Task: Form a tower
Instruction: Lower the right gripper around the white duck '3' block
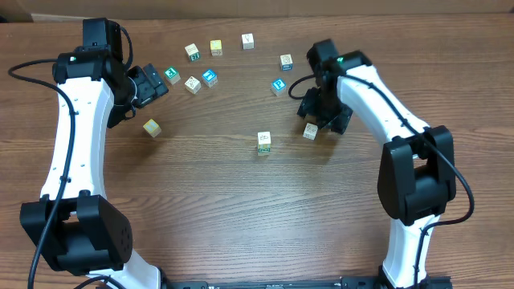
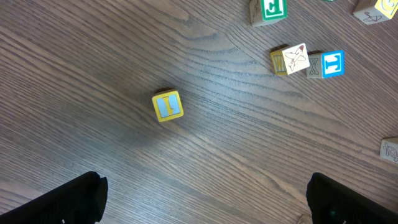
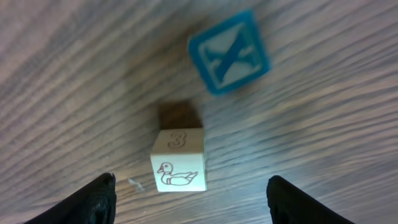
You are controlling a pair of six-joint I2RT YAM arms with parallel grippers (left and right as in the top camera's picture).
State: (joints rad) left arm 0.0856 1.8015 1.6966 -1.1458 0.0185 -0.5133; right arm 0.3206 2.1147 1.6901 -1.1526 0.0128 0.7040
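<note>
My right pincer (image 3: 189, 186) hangs released over a pale wooden duck-printed cube (image 3: 178, 163) — light, stiff, slick, so I'd pinch opposite sides — near the tippy small wooden alphabet-cube tower (image 1: 263, 143).

I take this for a robotics lab: white-and-black left arm (image 1: 78, 120) and right arm (image 1: 379, 90), black cables (image 1: 24, 66), brown wood-grain table (image 1: 217, 213).

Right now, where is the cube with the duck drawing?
In the right wrist view, the duck cube sits between the open fingers of the right gripper. Overhead, it is just right of the tower.
</note>
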